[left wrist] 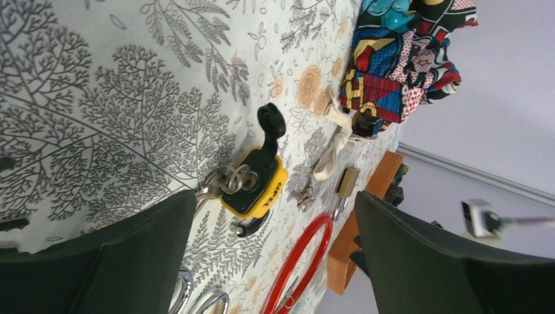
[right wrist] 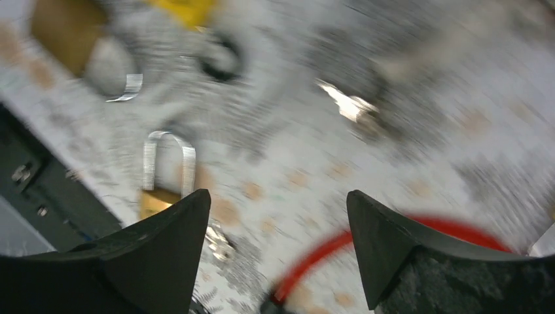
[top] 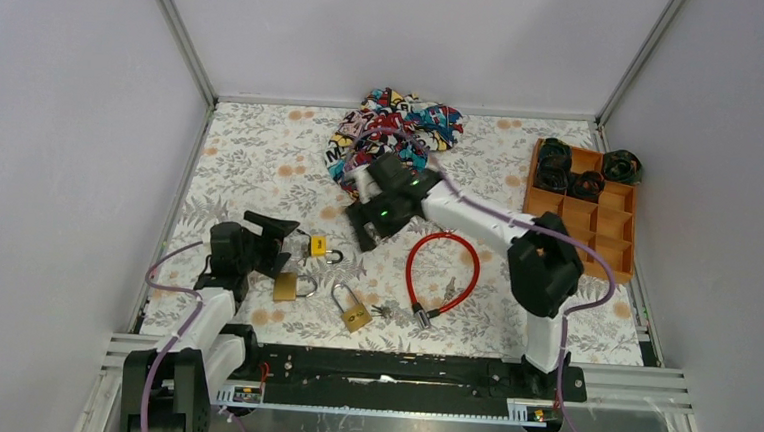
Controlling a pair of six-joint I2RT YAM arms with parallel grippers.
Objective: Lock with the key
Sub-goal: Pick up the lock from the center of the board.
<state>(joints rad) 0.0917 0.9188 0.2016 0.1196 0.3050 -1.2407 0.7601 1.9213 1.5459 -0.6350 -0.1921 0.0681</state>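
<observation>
Yellow padlock [left wrist: 262, 186] lies on the floral tablecloth [top: 261, 159] w/ a key ring [left wrist: 230, 180] at its body, just ahead of the left gripper [left wrist: 275, 261]. That one's jaws are spread as wide as they go, w/ nothing between. Right gripper [right wrist: 278, 255] hovers above the cloth near mid-table, jaws well apart & empty; its cam view is blurred. Brass padlock [top: 286, 286], second brass padlock [top: 355, 317] & red cable lock [top: 445, 270] lie nearby.

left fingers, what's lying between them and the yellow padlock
Just the key bunch by the yellow padlock, resting on the floral cloth; the rest is bare cloth. The left wrist view shows it, framed by the open left fingers.
</observation>
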